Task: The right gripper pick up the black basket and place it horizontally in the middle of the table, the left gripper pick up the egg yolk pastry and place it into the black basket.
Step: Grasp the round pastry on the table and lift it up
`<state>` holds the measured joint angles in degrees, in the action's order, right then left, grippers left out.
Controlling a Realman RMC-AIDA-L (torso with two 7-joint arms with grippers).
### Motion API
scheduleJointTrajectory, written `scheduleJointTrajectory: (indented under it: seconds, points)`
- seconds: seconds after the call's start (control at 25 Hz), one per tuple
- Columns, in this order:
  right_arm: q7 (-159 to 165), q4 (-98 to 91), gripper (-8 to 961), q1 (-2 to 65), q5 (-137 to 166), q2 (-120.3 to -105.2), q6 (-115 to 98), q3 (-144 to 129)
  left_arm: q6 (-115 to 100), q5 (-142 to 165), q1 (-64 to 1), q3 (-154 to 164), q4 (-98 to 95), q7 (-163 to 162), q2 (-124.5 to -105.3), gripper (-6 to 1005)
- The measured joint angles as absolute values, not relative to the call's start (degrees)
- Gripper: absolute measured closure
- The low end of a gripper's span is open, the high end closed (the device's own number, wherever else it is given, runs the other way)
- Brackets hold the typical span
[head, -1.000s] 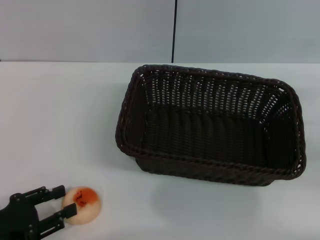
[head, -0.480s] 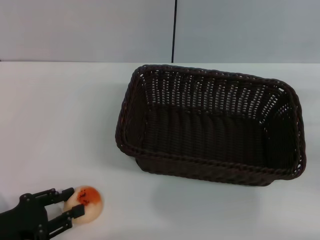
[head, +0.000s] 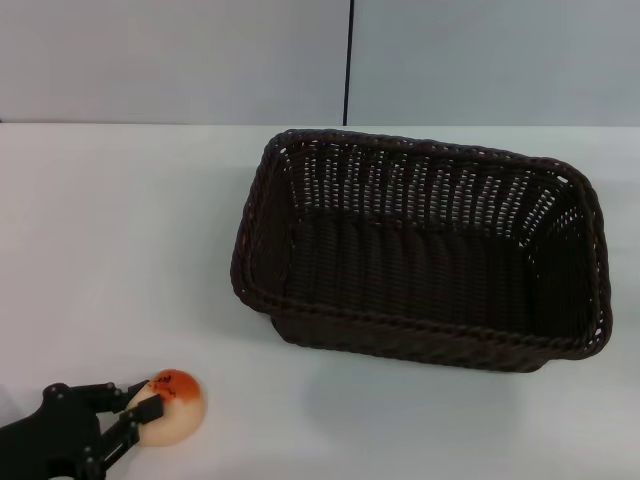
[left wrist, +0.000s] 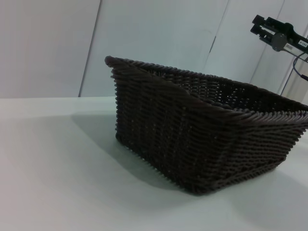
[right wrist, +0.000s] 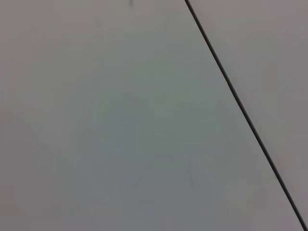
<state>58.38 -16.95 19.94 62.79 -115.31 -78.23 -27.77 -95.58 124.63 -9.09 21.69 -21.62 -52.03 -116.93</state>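
Left gripper [head: 140, 402] clamped the egg yolk pastry [head: 170, 405] on the table [head: 120, 230], well apart from the black basket [head: 420, 255]; right gripper [left wrist: 277, 36] raised, fingers partly open

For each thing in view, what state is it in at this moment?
black basket: upright on the table, nothing inside.
egg yolk pastry: resting on the table, outside the basket, orange patch up.
left hand: fingers around the pastry.
right hand: raised beyond the basket.
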Motion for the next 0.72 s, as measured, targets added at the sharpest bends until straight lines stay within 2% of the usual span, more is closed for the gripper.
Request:
scheduleJointTrajectory:
  seconds: [0.08,0.72]
  points:
    - [58.11,-16.68,469,20.07,62.79,-115.30,-78.22,-27.77,-95.73,124.63,-9.22,21.41,-21.62,-52.03,-116.93,830]
    - [57.64,-16.25,469,20.48,62.64,-115.09,-77.94,-27.54,-104.89,124.50,-11.18,8.48,-21.62,-52.14,-117.04,927]
